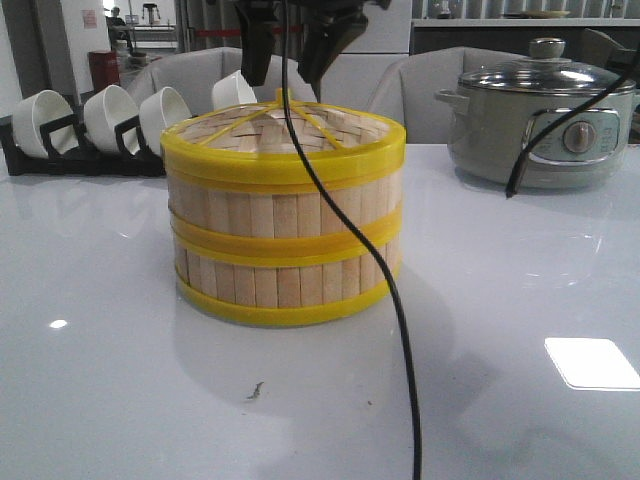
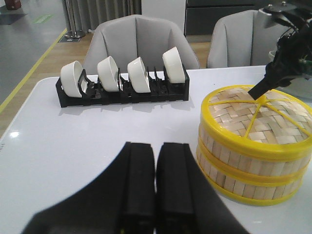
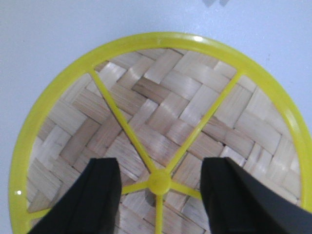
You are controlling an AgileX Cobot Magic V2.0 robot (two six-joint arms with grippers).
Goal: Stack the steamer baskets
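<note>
The white glossy table (image 1: pixel 120 380) carries every item. At the upper right of the front view stands one grey electric cooking pot with a glass lid (image 1: pixel 540 120), well apart from the work.

At the centre of the front view stand two round, shallow steamer baskets with light bamboo slat walls and yellow plastic rims (image 1: pixel 285 245), one seated squarely on the other with rims aligned; the stacking step therefore appears complete. One flat woven bamboo lid with yellow rim, ribs and centre knob (image 3: pixel 161 183) closes the upper basket.

At the upper left of the front view, one black slotted rack (image 2: pixel 122 95) holds four white ceramic bowls (image 2: pixel 139 75) on edge.

The right gripper (image 3: pixel 158 195) hangs directly above the lid, spread wide with one finger on each side of the knob and holding nothing; this position suits either releasing or taking the lid. The left gripper (image 2: pixel 156 185), at the bottom centre of the left wrist view, is pressed together and empty, parked beside the stack.
</note>
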